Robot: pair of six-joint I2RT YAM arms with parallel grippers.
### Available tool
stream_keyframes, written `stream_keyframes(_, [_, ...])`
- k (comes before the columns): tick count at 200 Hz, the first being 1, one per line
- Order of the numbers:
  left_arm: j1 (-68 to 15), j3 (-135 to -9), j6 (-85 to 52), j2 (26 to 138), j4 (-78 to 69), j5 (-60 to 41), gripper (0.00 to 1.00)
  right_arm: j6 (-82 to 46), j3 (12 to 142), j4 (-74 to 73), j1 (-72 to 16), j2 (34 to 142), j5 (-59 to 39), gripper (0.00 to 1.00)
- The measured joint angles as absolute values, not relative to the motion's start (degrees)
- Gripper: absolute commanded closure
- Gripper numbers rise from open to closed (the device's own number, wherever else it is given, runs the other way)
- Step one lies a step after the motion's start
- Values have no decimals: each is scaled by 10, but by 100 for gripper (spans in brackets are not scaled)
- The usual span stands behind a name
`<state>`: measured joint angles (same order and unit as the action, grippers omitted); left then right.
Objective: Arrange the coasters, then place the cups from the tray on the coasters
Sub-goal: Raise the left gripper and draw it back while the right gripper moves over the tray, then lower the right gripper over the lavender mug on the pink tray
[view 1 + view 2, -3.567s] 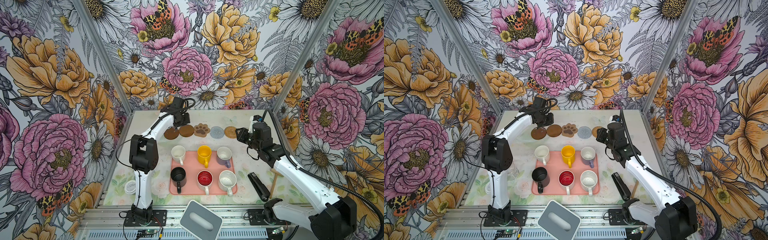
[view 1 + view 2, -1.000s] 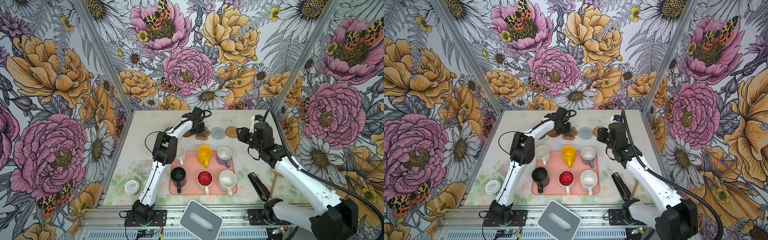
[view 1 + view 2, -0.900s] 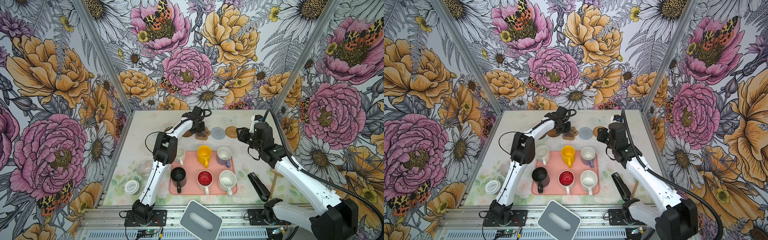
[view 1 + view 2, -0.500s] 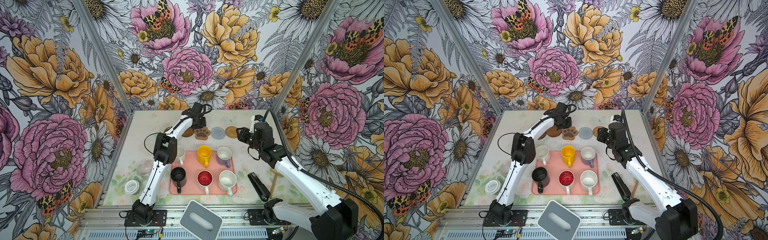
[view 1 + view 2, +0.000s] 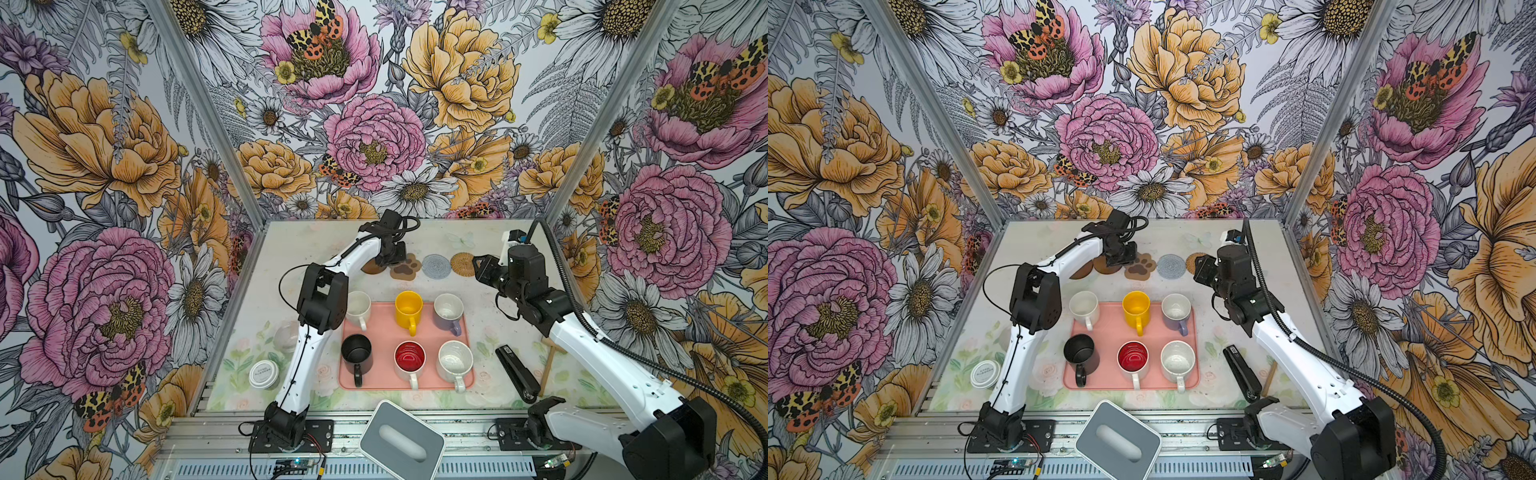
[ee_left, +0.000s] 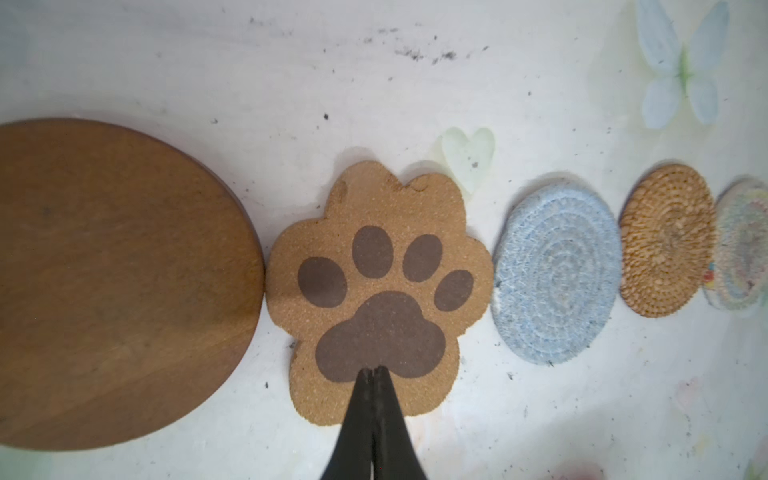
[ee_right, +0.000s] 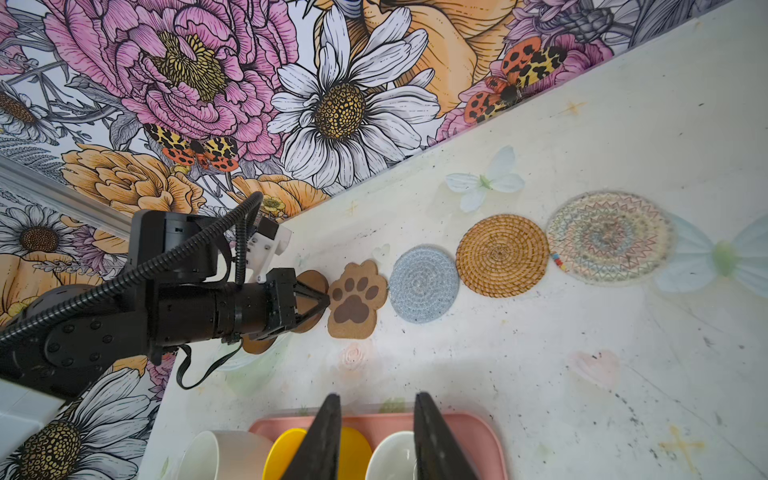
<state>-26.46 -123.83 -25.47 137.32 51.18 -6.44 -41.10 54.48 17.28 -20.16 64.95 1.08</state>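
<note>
The coasters lie in a row at the back: brown disc, tan paw, grey woven, rattan and multicoloured woven one. In a top view a second brown disc peeks from under the arm. My left gripper is shut and empty, its tips over the paw coaster. My right gripper hangs open and empty above the tray's far rim. On the tray stand the cups: cream-white, yellow, lavender, black, red-inside, speckled.
A white round tin and a clear glass sit left of the tray. A black stapler and a wooden stick lie to its right. A grey-white box with an oval slot sits at the front edge.
My left arm has swung right along the row, from the brown discs to the paw coaster, with its gripper staying shut. The right arm and the cups have not moved.
</note>
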Motion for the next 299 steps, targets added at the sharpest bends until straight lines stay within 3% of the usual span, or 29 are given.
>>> stream_keyframes(54, [-269, -1218, -238, 1275, 495, -51, 95, -411, 545, 173, -202, 650, 0, 67])
stream_keyframes(119, [-269, -945, -225, 1009, 338, -30, 86, -396, 562, 173, -228, 686, -10, 65])
stream_keyframes(131, [-269, -893, -226, 964, 305, -23, 82, -393, 572, 173, -236, 695, -9, 65])
stream_keyframes(141, [-270, -855, -223, 926, 282, -18, 73, -389, 579, 173, -243, 701, -9, 64])
stream_keyframes(176, [-286, -767, -215, 806, 237, 27, 69, -378, 604, 172, -275, 726, -3, 63])
stream_keyframes(229, [-294, -606, -199, 638, 193, 88, 51, -363, 614, 175, -342, 763, 23, 52])
stream_keyframes(267, [-294, -518, -192, 581, 173, 99, 40, -363, 614, 194, -385, 763, 72, 48])
stream_keyframes(299, [-294, -515, -177, 573, 171, 115, 37, -363, 613, 227, -415, 745, 119, 47])
